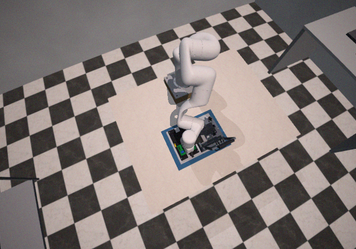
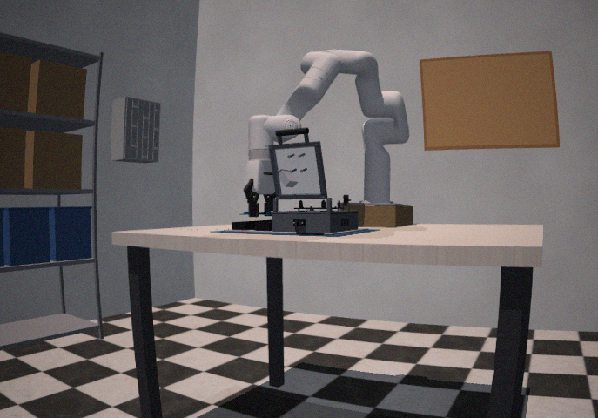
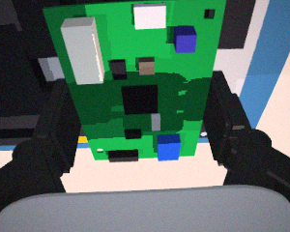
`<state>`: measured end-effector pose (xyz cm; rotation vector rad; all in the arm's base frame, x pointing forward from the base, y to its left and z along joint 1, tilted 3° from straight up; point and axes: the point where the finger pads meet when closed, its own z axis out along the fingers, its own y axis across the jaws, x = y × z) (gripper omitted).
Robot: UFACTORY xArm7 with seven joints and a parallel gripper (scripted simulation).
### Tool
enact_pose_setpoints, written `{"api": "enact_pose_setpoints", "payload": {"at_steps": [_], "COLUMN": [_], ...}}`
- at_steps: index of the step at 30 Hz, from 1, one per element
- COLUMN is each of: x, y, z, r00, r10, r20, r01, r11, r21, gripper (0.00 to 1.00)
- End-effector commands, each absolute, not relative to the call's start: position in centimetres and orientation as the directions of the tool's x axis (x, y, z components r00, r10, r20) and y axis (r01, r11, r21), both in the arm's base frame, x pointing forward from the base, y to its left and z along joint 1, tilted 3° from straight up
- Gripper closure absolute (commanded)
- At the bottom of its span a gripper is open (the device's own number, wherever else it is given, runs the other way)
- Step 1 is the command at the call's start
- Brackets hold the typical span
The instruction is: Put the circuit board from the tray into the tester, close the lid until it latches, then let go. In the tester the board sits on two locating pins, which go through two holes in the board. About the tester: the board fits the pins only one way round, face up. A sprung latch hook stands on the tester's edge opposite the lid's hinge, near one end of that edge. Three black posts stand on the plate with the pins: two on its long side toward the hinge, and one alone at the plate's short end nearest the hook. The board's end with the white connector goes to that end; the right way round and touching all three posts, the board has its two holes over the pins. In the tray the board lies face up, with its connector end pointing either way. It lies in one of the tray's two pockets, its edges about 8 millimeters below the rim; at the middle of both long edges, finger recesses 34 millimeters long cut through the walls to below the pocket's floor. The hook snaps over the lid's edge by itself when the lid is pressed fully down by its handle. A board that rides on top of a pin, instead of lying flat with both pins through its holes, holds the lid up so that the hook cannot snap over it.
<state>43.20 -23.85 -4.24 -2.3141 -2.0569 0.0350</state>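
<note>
My gripper (image 3: 140, 93) (image 2: 259, 200) is shut on the green circuit board (image 3: 145, 91) (image 1: 180, 149), one finger on each long edge. The board is face up, with its white connector (image 3: 83, 48) at the end away from the wrist. I hold it a little above the black tray (image 3: 16, 39) (image 2: 252, 225) (image 1: 172, 138). The grey tester (image 2: 314, 221) (image 1: 210, 129) stands beside the tray. Its lid (image 2: 299, 170) (image 1: 217, 142) is swung up and open, with the handle (image 2: 292, 131) on top. The pins and posts are too small to make out.
Tray and tester sit on a blue mat (image 1: 184, 167) on the table (image 2: 407, 241). The arm's base block (image 2: 383, 214) stands behind the tester. A shelf with boxes (image 2: 23, 123) stands at the left, away from the table.
</note>
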Motion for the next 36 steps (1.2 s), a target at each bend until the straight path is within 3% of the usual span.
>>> {"api": "enact_pose_setpoints", "payload": {"at_steps": [1, 36], "x": [43.4, 43.7], "y": [-23.9, -24.1], "z": [-3.6, 2.7], "r00": [0.118, 0.118], "r10": [0.993, 0.993], "r20": [0.012, 0.012], "r01": [0.992, 0.992], "r11": [-0.117, -0.117], "r21": [-0.044, -0.044], "gripper": [0.21, 0.21]}}
